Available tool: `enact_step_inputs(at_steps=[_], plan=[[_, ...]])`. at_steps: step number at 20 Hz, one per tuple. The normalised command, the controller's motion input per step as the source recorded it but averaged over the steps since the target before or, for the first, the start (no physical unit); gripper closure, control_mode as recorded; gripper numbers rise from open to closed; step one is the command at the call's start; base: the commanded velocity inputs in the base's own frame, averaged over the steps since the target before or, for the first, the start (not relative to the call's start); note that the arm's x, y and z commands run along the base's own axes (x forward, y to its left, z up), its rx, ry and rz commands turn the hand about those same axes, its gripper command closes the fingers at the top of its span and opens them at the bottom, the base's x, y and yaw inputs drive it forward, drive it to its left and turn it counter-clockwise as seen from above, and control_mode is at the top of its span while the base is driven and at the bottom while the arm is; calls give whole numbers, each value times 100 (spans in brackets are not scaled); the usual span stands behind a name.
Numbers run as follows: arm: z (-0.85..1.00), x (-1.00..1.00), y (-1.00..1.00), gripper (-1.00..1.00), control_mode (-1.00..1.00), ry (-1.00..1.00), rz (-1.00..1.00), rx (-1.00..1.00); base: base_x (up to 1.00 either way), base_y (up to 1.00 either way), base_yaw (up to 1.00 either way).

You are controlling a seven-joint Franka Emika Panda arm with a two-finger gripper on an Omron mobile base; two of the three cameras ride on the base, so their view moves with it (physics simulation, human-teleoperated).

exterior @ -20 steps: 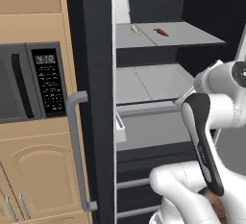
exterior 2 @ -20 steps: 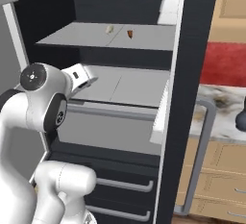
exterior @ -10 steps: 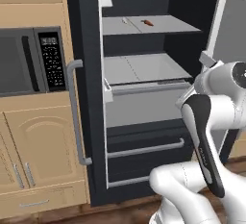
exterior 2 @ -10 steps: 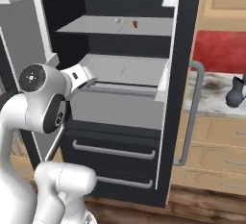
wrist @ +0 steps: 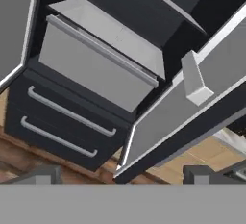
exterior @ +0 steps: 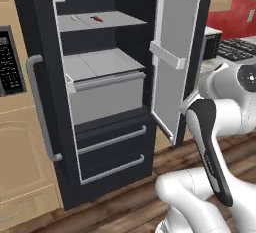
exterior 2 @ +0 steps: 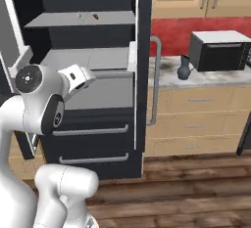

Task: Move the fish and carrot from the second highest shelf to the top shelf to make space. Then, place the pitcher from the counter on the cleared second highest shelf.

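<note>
The open black fridge [exterior: 100, 142] fills the left and middle of the left base view, both doors swung wide. In its upper left, the thin orange-red tapered carrot [exterior: 98, 19] lies on a flat light-grey shelf [exterior: 112, 21]; which shelf this is by count cannot be told, since the compartment above it is dark. In the right base view the carrot [exterior 2: 96, 15] sits near the top centre of the frame, with a tiny pale cream sliver, the fish [exterior 2: 81, 14], just beside it to the left on the same grey shelf [exterior 2: 59, 20]. They lie apart, not touching.

Below that shelf a light-grey drawer box with a pale front rail [exterior: 105, 93] juts forward, and under it are two dark drawers with silver bar handles [exterior: 111, 149].

The dark grey-blue bulbous pitcher [exterior 2: 183, 68] stands upright on the pale speckled surface [exterior 2: 215, 77] at the right of the right base view, just left of a black microwave [exterior 2: 218, 51] and well apart from the fridge shelves.

The hand [wrist: 122, 172], whose dark fingertips [wrist: 45, 174] rise at the bottom of the hand view, stands spread wide and released, grasping nothing, facing the fridge's lower drawers.
</note>
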Motion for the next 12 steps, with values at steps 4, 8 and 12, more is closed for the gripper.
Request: enact_step_inputs(at_steps=[4,8,12], plan=[[0,0,0,-100,100,0,0,0,-4,-15,-61],[0,0,0,-100,100,0,0,0,5,-42,-50],[0,0,0,-100,100,0,0,0,24,-58,-48]])
